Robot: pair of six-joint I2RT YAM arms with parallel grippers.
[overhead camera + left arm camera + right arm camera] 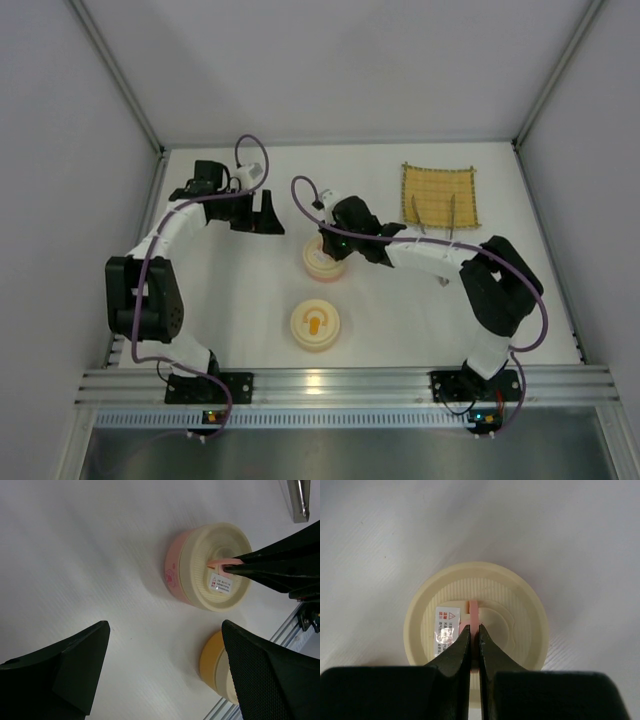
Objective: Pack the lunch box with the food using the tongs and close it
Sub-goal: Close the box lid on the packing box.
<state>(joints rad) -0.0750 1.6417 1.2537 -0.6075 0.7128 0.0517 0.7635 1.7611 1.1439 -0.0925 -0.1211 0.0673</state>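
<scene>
1. The left claw [264, 214] is held wide and empty, so the pink bowl [174, 567] is not steadied.
2. The right claw [474, 630] is pinched on the cream top's [520, 605] thin pink tab [475, 609]; slipping or tilting is risked.
3. The tongs [300, 500] are noted far right, by the mat [440, 190].

Cream lid [520, 610] sits on the pink bowl [172, 572], the lidded yellow bowl [316, 340] nearer has an orange tab [315, 322], and the tongs [300, 505] lie far right.

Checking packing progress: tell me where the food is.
In the top view, no food is in sight; a lidded bowl sits at lower centre, directly below the lidded stack the right gripper pinches.
</scene>
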